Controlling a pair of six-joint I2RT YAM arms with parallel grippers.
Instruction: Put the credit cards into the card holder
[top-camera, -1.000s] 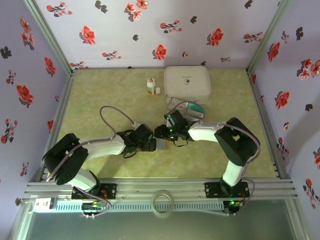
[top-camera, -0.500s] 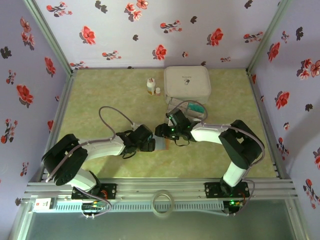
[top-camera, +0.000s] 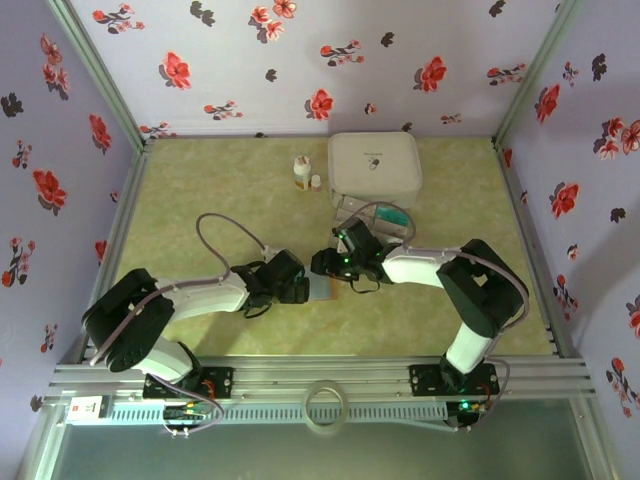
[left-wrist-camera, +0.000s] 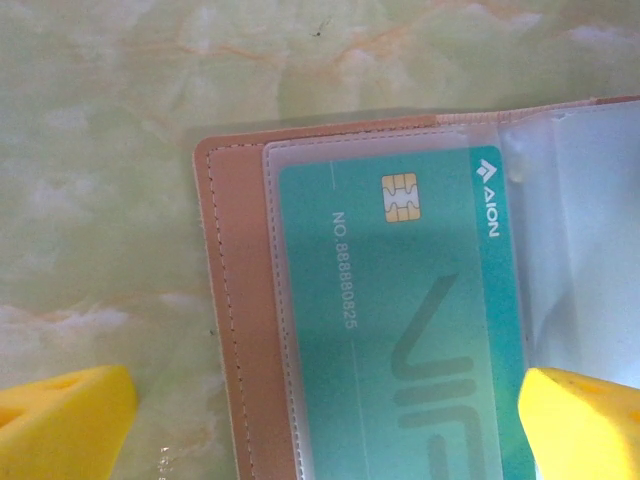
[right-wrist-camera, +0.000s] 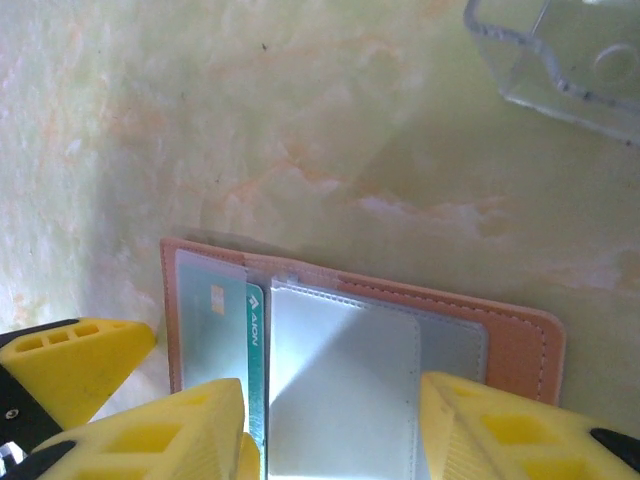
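The card holder (top-camera: 322, 289) lies open on the table between both grippers, brown edge (left-wrist-camera: 235, 300) up. A teal credit card (left-wrist-camera: 400, 300) with a chip sits inside its left clear sleeve. My left gripper (left-wrist-camera: 320, 425) is wide open, its yellow fingers straddling that left page. My right gripper (right-wrist-camera: 335, 430) is open over the card holder (right-wrist-camera: 520, 345), one finger on each side of a shiny clear sleeve (right-wrist-camera: 345, 380). The teal card's edge (right-wrist-camera: 253, 340) shows beside that sleeve. From above, the left gripper (top-camera: 303, 289) and right gripper (top-camera: 328, 268) nearly meet.
A clear tray (top-camera: 378, 216) holding more teal cards stands just behind the right gripper; its corner (right-wrist-camera: 560, 60) shows in the right wrist view. Behind it are a large white box (top-camera: 374, 166) and two small white bottles (top-camera: 301, 172).
The right arm has shifted slightly, uncovering more of the clear tray. Both grippers stay at the card holder.
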